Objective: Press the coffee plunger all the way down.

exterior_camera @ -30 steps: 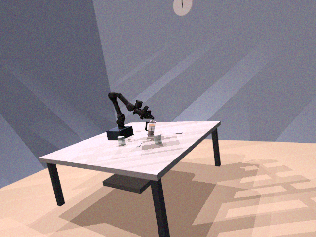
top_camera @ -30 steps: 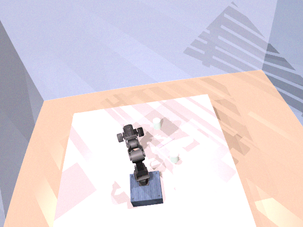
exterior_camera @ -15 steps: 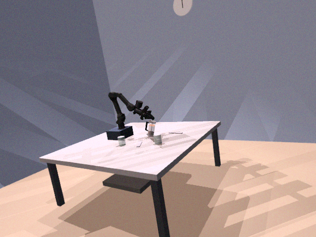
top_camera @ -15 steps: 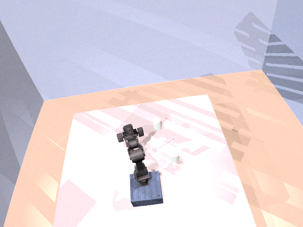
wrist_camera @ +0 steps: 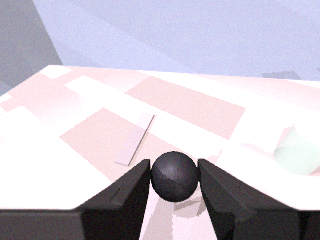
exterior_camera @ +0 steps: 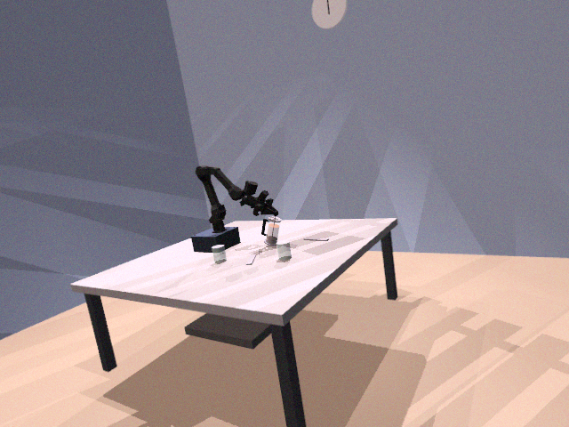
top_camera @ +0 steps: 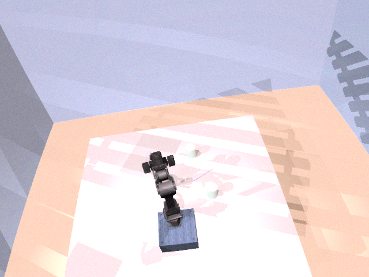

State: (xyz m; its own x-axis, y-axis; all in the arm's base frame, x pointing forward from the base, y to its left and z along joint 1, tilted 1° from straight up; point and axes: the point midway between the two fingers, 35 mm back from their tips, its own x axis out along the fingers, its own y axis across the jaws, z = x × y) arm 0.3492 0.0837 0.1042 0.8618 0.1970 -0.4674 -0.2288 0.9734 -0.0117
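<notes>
Glass coffee press [exterior_camera: 271, 234] upright on table, dark round plunger knob [wrist_camera: 174, 176] on top
</notes>
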